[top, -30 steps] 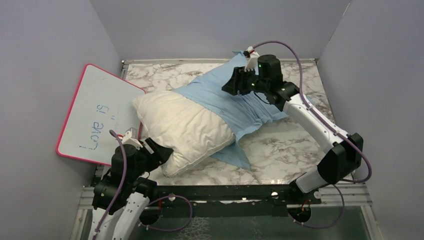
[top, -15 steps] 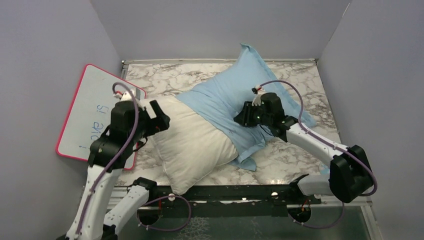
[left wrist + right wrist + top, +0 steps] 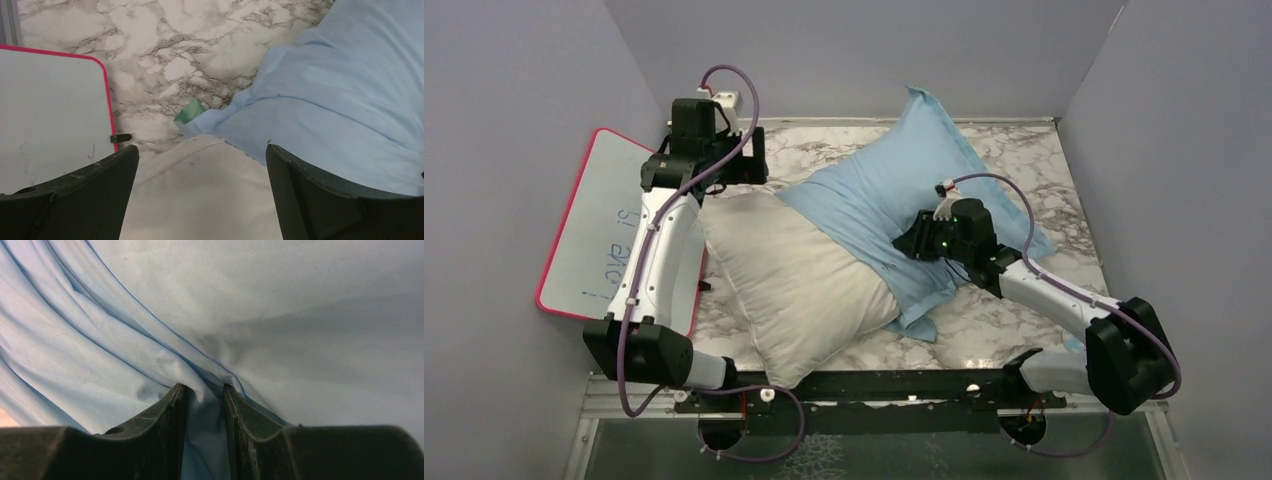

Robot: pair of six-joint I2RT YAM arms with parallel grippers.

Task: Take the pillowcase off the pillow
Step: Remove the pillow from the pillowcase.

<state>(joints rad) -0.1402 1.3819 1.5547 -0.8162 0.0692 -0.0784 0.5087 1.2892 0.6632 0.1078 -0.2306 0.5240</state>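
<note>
**Top view.** Plump cream-white rectangular pillow (image 3: 794, 285) lies on the marble-patterned bench (image 3: 1014, 300), running from centre toward 7 o'clock. Its far half is inside the thin light-blue fabric pillowcase (image 3: 884, 190), which runs toward 1 o'clock and ends in a limp peaked corner. Roughly half the pillow shows bare. Pink-framed whiteboard (image 3: 614, 230) lies at 9 o'clock. Left jaws hang at 11 o'clock, above the pillow's far-left corner. Right jaws sit on the blue fabric just right of centre.

**Left wrist.** Left jaws stand wide and hold nothing. Between them lie the bare cream corner at 6 o'clock and the blue hem at 3 o'clock. A small green tag (image 3: 190, 111) shows at the case's hem. The cream cloth is matte and softly creased.

**Right wrist.** Right jaws are narrow, pinching a fold of the pillowcase. Fine pleats fan out from the pinch toward 10 o'clock. The weave is smooth and slack.

**Judgement.**
- Step in hand: anchor the pillow, then draw the case off.
- The left jaws should take cream cloth only, short of the hem, or they will clamp case to pillow.
- The right pull should go low and along the pillow's long axis toward 1 o'clock.
- A one-fold pinch may slip, so a slow pull is safer.
</note>
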